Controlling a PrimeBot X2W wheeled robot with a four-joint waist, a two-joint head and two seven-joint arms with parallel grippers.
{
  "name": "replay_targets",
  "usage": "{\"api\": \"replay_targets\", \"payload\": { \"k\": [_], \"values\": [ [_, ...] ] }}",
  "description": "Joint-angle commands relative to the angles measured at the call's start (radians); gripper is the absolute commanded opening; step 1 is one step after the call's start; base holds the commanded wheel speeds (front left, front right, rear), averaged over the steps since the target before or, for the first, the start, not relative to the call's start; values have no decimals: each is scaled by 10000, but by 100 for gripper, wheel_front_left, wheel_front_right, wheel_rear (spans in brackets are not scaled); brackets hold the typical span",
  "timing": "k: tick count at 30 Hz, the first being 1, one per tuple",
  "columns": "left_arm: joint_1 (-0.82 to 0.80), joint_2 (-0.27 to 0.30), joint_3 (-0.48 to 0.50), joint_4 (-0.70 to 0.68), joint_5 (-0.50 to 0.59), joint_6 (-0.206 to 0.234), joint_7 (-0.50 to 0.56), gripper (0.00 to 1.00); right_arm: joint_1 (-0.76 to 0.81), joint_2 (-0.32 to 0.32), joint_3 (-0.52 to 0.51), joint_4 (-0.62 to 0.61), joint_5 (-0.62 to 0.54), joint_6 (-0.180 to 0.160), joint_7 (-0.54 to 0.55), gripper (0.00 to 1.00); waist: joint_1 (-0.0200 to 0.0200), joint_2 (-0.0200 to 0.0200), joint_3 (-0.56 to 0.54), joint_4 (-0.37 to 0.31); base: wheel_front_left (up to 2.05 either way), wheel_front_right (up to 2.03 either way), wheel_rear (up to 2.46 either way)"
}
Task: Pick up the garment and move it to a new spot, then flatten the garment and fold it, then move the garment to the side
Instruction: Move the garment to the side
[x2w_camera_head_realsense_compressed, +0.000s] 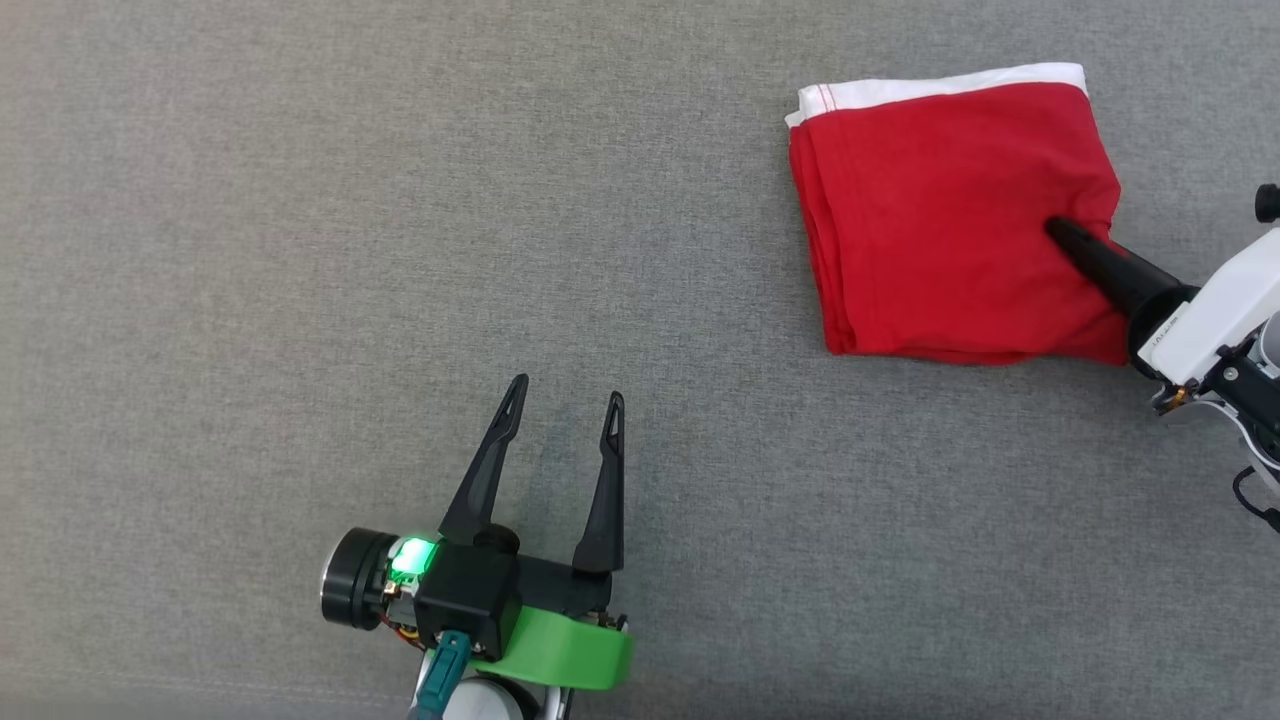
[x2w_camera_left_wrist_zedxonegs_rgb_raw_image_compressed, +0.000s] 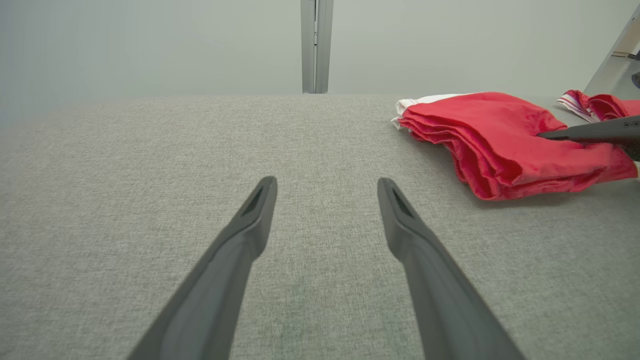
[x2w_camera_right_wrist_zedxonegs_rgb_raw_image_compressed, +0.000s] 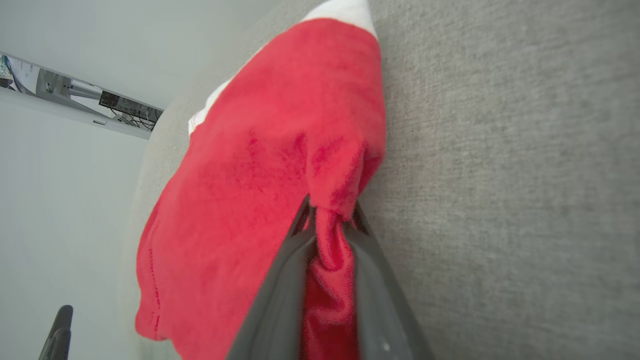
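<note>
The garment (x2w_camera_head_realsense_compressed: 940, 220) is red with a white band along its far edge, folded into a thick square on the grey surface at the upper right. My right gripper (x2w_camera_head_realsense_compressed: 1062, 234) reaches in from the right edge and is shut on the garment's right side. In the right wrist view, red cloth (x2w_camera_right_wrist_zedxonegs_rgb_raw_image_compressed: 280, 165) is bunched and pinched between the two dark fingers (x2w_camera_right_wrist_zedxonegs_rgb_raw_image_compressed: 280, 295). My left gripper (x2w_camera_head_realsense_compressed: 565, 395) rests open low in the middle, well left of the garment, with nothing between its fingers. The left wrist view shows the garment (x2w_camera_left_wrist_zedxonegs_rgb_raw_image_compressed: 500, 140) at the right with the right gripper's finger (x2w_camera_left_wrist_zedxonegs_rgb_raw_image_compressed: 585, 132) on it.
The grey fabric surface (x2w_camera_head_realsense_compressed: 300, 250) spreads wide to the left and front. In the left wrist view, a second bit of red and white cloth (x2w_camera_left_wrist_zedxonegs_rgb_raw_image_compressed: 595, 105) lies behind the garment at the far right. A pale wall and a vertical post (x2w_camera_left_wrist_zedxonegs_rgb_raw_image_compressed: 314, 45) stand past the far edge.
</note>
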Motion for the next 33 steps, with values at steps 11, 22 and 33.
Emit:
{"api": "replay_targets", "payload": {
  "k": [11, 22, 33],
  "values": [
    [-536, 19, 155, 15, 661, -185, -24, 100, -969, -2011, 1045, -969, -1637, -4, -1100, 0, -1, 0, 600, -1076, 0, 0, 0],
    [-1032, 236, 287, -161, 1401, -608, -24, 100, -2156, -3680, 1769, -1053, -2415, -4, -2329, 0, -1, 0, 1358, -2181, 0, 0, 0],
    [-1248, 589, 246, -300, 1555, -608, -24, 100, -2768, -5179, 2151, -418, -2384, -6, -3212, 0, -1, 0, 1965, -2468, 0, 0, 0]
  ]
}}
